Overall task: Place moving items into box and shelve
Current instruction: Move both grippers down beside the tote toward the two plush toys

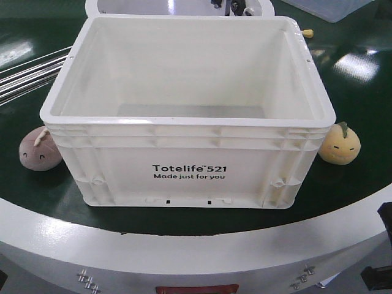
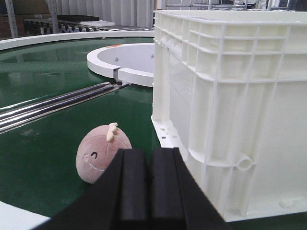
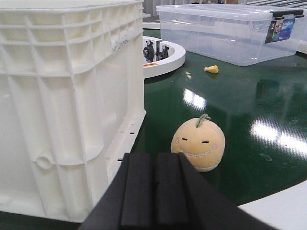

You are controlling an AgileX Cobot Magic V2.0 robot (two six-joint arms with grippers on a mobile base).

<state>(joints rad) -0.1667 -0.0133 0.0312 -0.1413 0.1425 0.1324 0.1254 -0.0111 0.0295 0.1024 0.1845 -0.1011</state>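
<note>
The white Totelife box (image 1: 190, 177) stands empty on the green turntable, its side wall filling the left wrist view (image 2: 230, 110) and the right wrist view (image 3: 67, 105). A pinkish-brown plush (image 1: 38, 150) lies by its left wall, just ahead and left of my left gripper (image 2: 147, 154), which is shut with nothing in it; the plush (image 2: 98, 153) shows a stitched face. A yellow-orange plush with a green leaf (image 1: 340, 144) sits by the right wall, just beyond my shut, empty right gripper (image 3: 154, 155); this plush (image 3: 198, 143) faces the camera. Both grippers show in part in the front view.
A clear lidded plastic tub (image 3: 230, 31) stands far right. A white ring hub (image 2: 125, 63) and metal rails (image 2: 53, 103) lie behind the box. A small yellow item (image 3: 211, 69) rests on the green surface. The white turntable rim (image 1: 184, 251) curves along the near side.
</note>
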